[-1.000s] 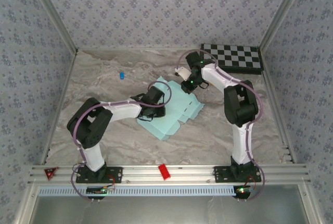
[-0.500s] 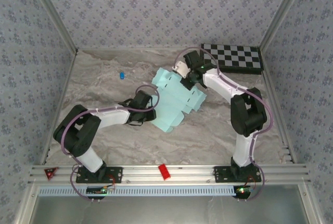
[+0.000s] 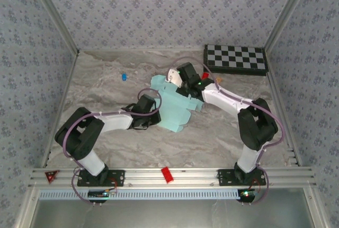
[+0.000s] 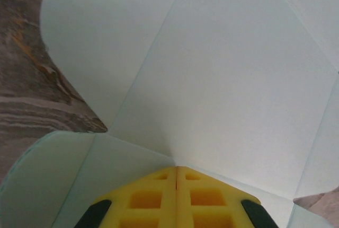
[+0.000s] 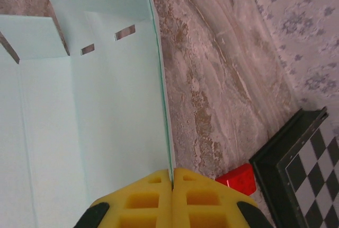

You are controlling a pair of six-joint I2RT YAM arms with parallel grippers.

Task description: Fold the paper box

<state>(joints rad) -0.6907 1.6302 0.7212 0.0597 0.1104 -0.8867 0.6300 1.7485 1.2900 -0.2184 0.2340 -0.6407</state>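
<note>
The paper box (image 3: 175, 105) is a pale blue die-cut sheet, partly raised off the table's middle. My right gripper (image 3: 186, 86) is at its far right edge. In the right wrist view the yellow fingers (image 5: 153, 196) of the right gripper (image 5: 172, 171) are shut on the thin edge of the paper box (image 5: 106, 106), whose slots and flaps show beyond. My left gripper (image 3: 154, 113) meets the sheet's near left side. In the left wrist view the left gripper (image 4: 176, 167) is shut where creases of the paper box (image 4: 222, 79) converge, with a flap curling at the left.
A black-and-white checkerboard (image 3: 235, 59) lies at the back right, with a small red block (image 3: 205, 75) between it and my right wrist. A small blue piece (image 3: 123, 76) lies at the back left. Another red block (image 3: 167, 174) sits on the front rail. Marbled table (image 5: 212, 79) spreads to the sheet's right.
The right gripper has lifted the sheet's far edge higher. The left arm drew back to the left and its jaws shut at the sheet's near left side.
</note>
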